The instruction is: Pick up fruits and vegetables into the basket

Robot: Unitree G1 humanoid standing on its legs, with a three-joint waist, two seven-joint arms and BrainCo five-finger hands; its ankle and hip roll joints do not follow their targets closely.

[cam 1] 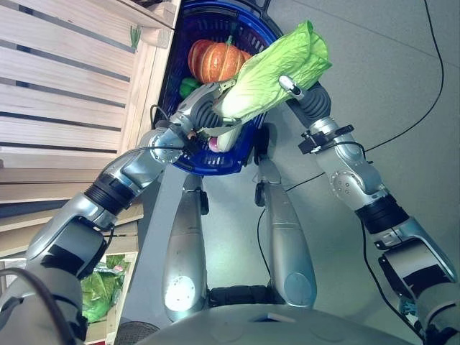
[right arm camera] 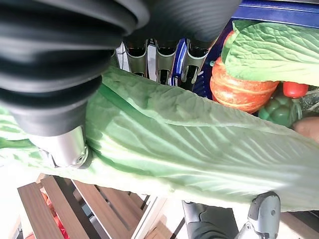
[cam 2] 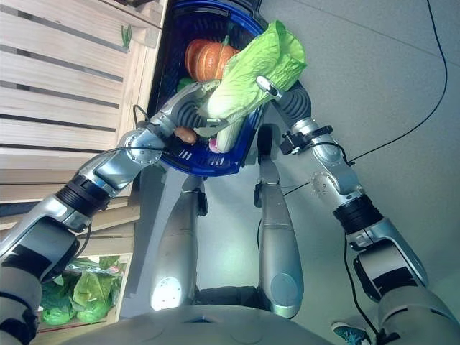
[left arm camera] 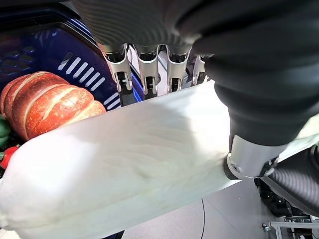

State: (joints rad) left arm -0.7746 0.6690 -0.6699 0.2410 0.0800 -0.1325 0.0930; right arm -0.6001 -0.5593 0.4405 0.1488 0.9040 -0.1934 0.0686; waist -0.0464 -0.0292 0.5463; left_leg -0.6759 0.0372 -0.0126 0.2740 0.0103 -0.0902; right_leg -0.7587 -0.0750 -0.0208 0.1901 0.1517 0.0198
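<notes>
We hold the napa cabbage [cam 1: 269, 72] two-handed over the blue basket [cam 1: 215, 162], left hand [cam 1: 205, 108] curled round its white stalk end, right hand [cam 1: 291, 86] clamped on the leafy end, presumably to take it over from the left. The leaves hide the pumpkin's edge and the basket's far-right contents.

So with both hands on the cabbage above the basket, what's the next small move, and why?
Probably let go with the left hand, leaving the cabbage in the right. The napa cabbage is held at its white stem by the left hand and at its leaves by the right hand, above the blue basket, which already holds a pumpkin.
</notes>
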